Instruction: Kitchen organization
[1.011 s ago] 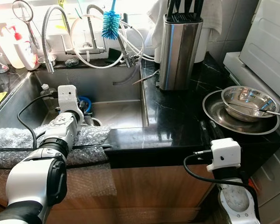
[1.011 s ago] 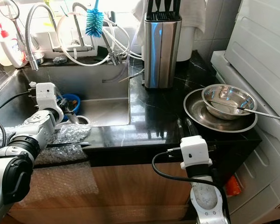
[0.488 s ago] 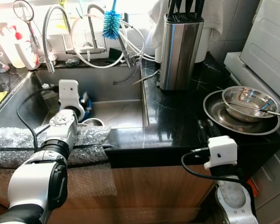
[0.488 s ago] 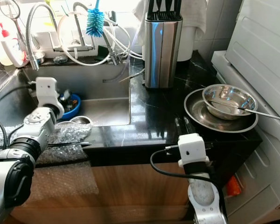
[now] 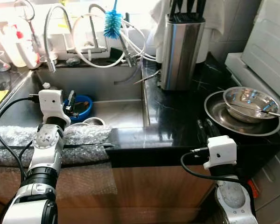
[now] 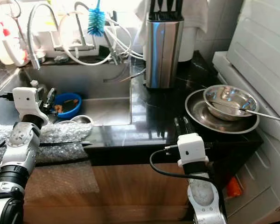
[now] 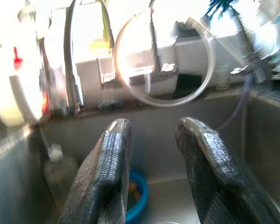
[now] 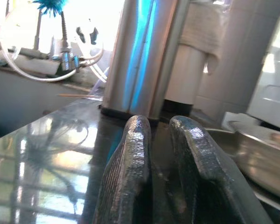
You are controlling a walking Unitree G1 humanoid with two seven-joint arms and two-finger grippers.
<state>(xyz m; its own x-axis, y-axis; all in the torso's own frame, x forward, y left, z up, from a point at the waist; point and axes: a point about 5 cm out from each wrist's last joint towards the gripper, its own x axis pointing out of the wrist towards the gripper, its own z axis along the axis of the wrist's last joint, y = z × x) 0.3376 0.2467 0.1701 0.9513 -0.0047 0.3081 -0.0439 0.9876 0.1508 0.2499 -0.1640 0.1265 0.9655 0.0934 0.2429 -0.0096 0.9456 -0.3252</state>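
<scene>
My left gripper (image 5: 71,103) hovers over the steel sink (image 5: 121,114), open with nothing between its fingers (image 7: 113,168). Just past it lies a blue bowl (image 5: 82,105) with some scraps in it, seen beyond the fingers as the blue bowl (image 7: 137,205) in the left wrist view. A small metal cup (image 5: 92,122) sits by the sink's near wall. My right gripper (image 5: 203,124) rests low at the front edge of the black counter (image 5: 177,116), its fingers (image 8: 135,154) close together and holding nothing. A steel bowl (image 5: 249,100) with a spoon (image 5: 276,113) stands on a steel plate (image 5: 221,119) to its right.
A steel knife block (image 5: 179,51) stands at the back of the counter. Faucets and hoses (image 5: 91,44) with a blue brush (image 5: 113,21) line the sink's rear. Bubble wrap (image 5: 84,137) covers the sink's front edge. A white appliance (image 5: 266,46) borders the right.
My left gripper has drawn back and to the left over the sink, so the blue bowl now shows beside it. The right gripper has barely moved.
</scene>
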